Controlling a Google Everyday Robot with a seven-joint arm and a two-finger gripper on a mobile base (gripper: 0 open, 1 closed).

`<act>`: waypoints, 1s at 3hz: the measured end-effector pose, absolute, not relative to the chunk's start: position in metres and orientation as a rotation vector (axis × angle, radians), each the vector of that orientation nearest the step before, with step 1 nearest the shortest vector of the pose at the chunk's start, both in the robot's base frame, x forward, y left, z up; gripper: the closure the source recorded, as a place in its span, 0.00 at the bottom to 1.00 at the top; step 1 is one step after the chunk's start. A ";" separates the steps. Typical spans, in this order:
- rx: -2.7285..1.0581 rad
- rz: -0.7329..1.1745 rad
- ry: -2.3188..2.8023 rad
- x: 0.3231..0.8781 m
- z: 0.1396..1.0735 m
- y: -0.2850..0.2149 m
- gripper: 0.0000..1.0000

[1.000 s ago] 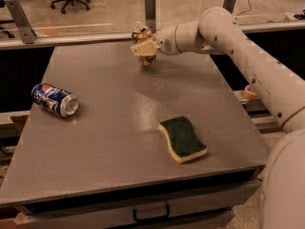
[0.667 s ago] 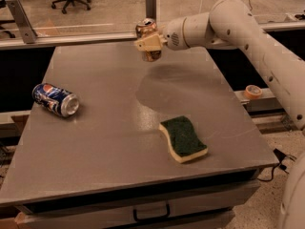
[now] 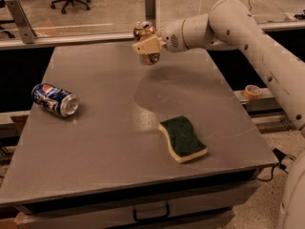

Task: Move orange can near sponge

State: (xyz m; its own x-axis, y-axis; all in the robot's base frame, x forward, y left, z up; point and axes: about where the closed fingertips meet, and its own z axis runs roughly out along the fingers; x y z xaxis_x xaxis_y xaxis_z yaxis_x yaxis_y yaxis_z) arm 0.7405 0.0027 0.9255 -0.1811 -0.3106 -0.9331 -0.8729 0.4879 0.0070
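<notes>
I am inspecting a grey flat-topped table [image 3: 95,166]. Two items are lying directly on it. A blue Pepsi can [image 3: 55,99] is lying on its side near the left edge, its silver end facing front-right. A sponge [image 3: 182,138] is sitting flat toward the front right, green scouring face up over yellow foam, well apart from the Pepsi can. The gripper [image 3: 146,46] is hanging above the table's far edge, clamping the orange can [image 3: 150,58] clear of the surface.
</notes>
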 end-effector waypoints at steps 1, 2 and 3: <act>-1.064 0.765 1.697 0.703 0.931 0.007 1.00; -1.108 0.800 1.661 0.658 0.937 0.004 1.00; -1.135 0.833 1.651 0.619 0.930 -0.010 1.00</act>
